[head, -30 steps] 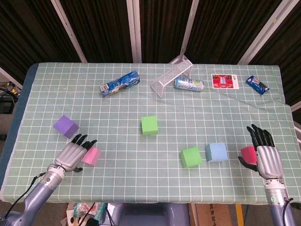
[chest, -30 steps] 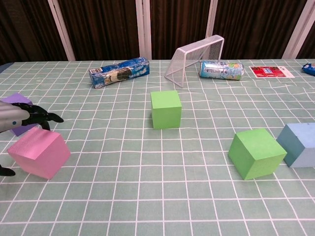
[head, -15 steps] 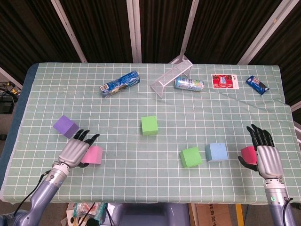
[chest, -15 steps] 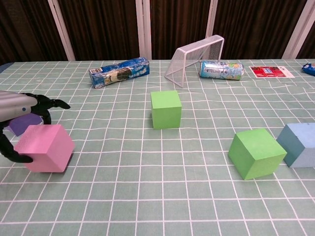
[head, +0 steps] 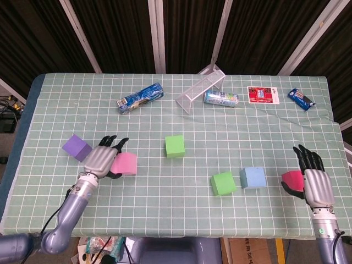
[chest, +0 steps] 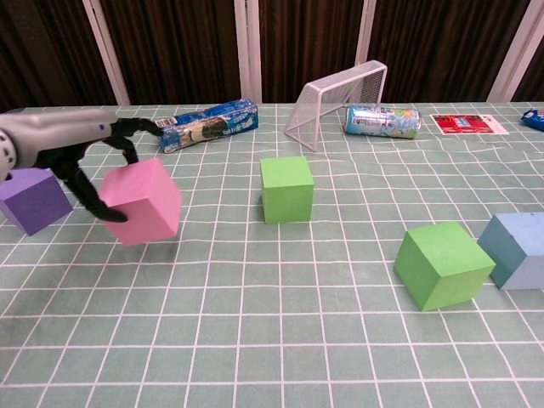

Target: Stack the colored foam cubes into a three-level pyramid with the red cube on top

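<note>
The left hand (chest: 81, 157) holds the pink cube (chest: 142, 200) lifted off the desk (head: 165, 209), near the purple cube (chest: 32, 199). Foam looks light and squashy, so opposite flat faces suit gripping. The right hand (head: 314, 184) hovers open beside the red cube (head: 292, 179); it is not gripping it.

I see one cube (head: 77, 147) at frame left, another (head: 175, 146) mid-frame, two (head: 224, 183) (head: 253, 177) side by side lower right, and a net (head: 200, 87) at top centre.

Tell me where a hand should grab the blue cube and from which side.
Grip the blue cube from above, across its near and far faces. A green cube sits close on one side and the red cube by the right hand on the other.
</note>
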Controlling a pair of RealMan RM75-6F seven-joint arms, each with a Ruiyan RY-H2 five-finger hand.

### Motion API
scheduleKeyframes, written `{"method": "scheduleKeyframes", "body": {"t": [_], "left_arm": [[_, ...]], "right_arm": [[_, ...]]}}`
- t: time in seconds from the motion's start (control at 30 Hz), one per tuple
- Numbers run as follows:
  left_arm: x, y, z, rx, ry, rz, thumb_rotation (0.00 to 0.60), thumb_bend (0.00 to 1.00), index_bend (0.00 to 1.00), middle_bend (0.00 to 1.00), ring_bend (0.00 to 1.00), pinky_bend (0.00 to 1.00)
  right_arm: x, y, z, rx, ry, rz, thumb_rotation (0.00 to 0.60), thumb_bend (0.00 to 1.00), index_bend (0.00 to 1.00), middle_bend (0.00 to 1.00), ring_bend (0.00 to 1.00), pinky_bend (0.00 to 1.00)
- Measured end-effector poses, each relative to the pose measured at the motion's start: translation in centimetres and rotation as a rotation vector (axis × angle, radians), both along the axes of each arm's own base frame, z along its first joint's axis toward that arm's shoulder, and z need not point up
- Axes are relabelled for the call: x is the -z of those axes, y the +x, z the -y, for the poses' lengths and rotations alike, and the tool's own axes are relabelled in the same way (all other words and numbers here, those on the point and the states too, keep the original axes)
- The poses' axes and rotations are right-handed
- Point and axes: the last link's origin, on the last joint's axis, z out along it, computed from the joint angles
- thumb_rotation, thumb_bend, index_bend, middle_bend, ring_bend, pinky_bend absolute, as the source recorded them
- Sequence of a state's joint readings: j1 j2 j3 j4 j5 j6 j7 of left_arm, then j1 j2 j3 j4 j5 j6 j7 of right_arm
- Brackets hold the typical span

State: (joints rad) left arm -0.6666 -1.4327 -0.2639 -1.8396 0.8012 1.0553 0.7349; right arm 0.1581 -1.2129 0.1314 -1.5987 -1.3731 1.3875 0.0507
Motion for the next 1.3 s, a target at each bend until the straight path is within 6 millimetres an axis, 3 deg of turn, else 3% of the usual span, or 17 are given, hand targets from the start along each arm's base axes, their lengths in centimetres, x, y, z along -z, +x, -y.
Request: {"method": "scheduleKeyframes", "body": {"t": [0.33, 0.6, 0.9, 1.3], "left_arm": [[3.3, 4.6, -4.7, -0.046, 0.017, -0.011, 0.600, 0.26, 0.00, 0.41, 0.05, 0.04], [6.1, 6.8, -6.8, -0.064, 0.012, -0.040, 0.600, 0.26, 0.00, 0.42, 0.05, 0.04], [8.1, 7.6, -7.7, -0.114, -0.039, -0.041, 0.600, 0.26, 0.00, 0.42, 0.05, 0.05], [8.8, 8.0, -8.2, -0.115, -0.057, -0.039, 0.600, 0.26, 0.00, 0.42, 0.05, 0.05]], "right_arm": [[-0.3, -0.3, 0.2, 0.030, 0.000, 0.032, 0.600, 0.24, 0.00, 0.00, 0.00, 0.00], [-0.3, -0.4, 0.4, 0.046, 0.004, 0.054, 0.600, 0.24, 0.00, 0.00, 0.00, 0.00], [-0.3, -0.4, 0.6, 0.062, 0.013, 0.079, 0.600, 0.24, 0.00, 0.00, 0.00, 0.00], [-0.2, -0.4, 0.6, 0.066, 0.014, 0.082, 0.600, 0.24, 0.00, 0.00, 0.00, 0.00]]}}
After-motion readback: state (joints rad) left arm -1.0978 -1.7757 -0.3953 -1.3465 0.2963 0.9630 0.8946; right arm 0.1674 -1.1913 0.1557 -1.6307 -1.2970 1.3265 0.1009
